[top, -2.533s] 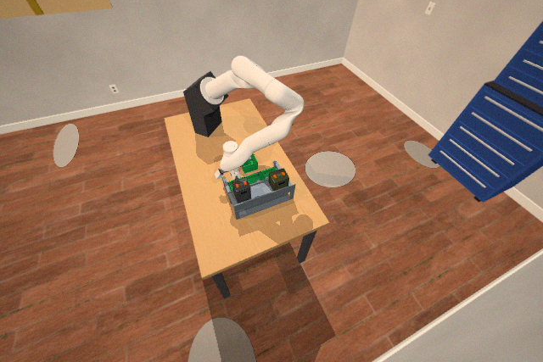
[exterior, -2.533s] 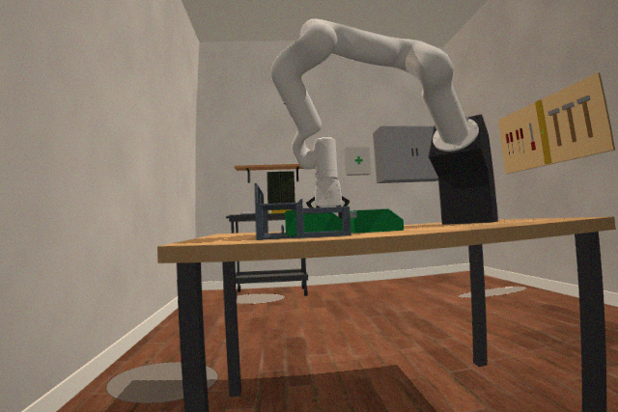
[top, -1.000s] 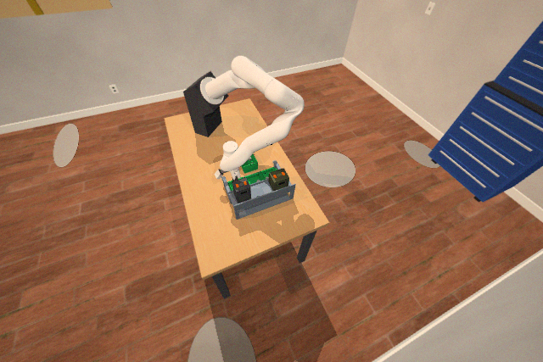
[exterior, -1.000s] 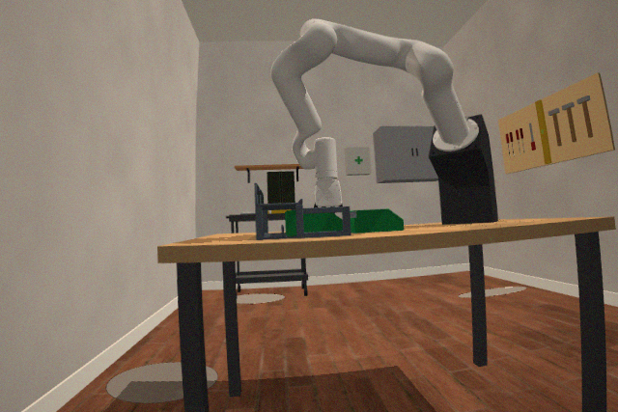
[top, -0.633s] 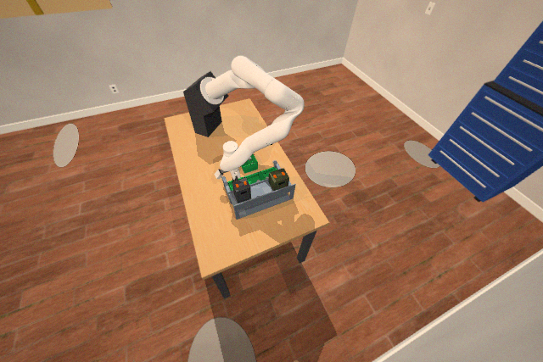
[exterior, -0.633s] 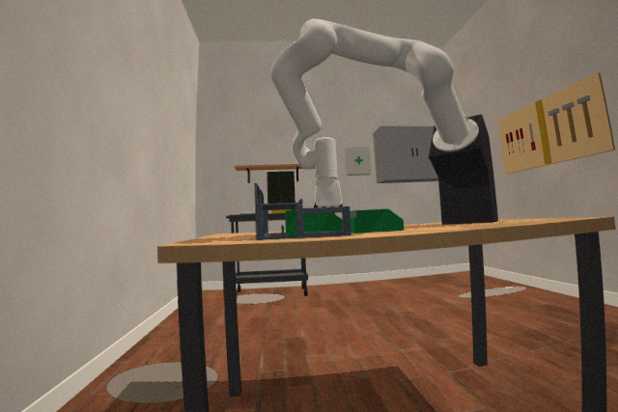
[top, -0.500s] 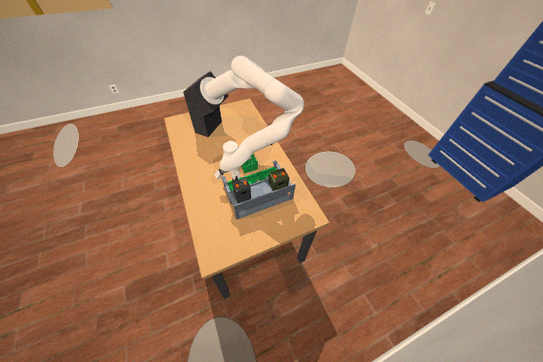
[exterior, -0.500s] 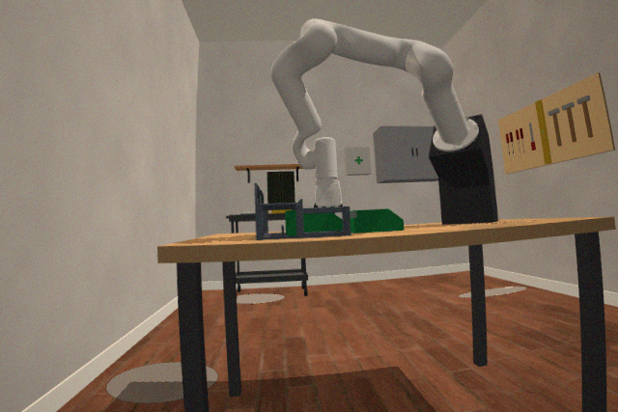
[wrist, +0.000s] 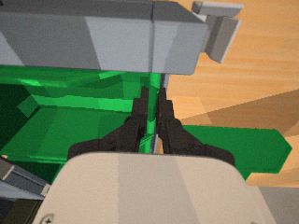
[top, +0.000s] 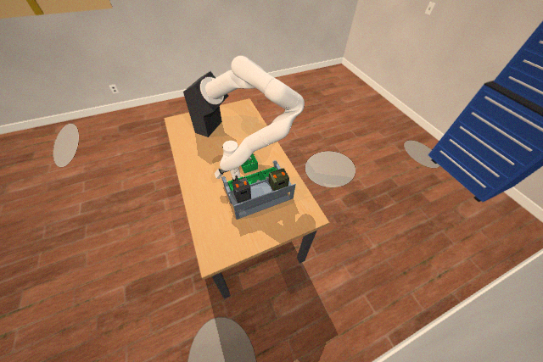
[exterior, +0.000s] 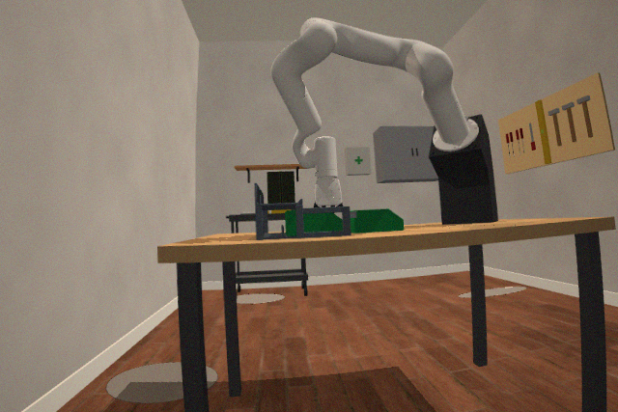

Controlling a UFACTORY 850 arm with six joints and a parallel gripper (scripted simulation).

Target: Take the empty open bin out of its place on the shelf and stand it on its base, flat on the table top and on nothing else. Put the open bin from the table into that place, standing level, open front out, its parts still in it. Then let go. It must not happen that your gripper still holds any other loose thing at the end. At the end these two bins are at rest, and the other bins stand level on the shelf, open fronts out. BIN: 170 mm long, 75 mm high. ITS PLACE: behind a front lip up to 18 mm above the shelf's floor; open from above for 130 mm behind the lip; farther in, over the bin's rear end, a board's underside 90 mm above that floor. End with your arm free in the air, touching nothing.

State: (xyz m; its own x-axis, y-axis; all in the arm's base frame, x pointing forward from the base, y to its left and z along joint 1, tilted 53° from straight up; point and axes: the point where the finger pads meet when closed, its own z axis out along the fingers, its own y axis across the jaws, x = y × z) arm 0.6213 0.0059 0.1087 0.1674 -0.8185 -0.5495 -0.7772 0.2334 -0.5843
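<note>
A grey shelf point(top: 259, 195) stands on the wooden table, with green open bins point(top: 260, 175) in it. My gripper point(wrist: 152, 97) reaches down at the shelf's left end and is shut on the thin side wall of a green bin point(wrist: 70, 117). What shows of this bin's inside looks empty. The bin sits under the shelf's grey board point(wrist: 98, 35). The gripper also shows in the top view point(top: 226, 172) and the exterior view point(exterior: 329, 206). Another green bin point(top: 249, 162) lies on the table just behind the shelf, and it shows low and long in the exterior view point(exterior: 375, 220). Its contents are hidden.
Two dark boxes point(top: 241, 189) point(top: 278, 178) sit on the shelf's front part. The arm's black base point(top: 202, 106) stands at the table's far end. The other green bin point(wrist: 234, 145) lies on the table right of the fingers.
</note>
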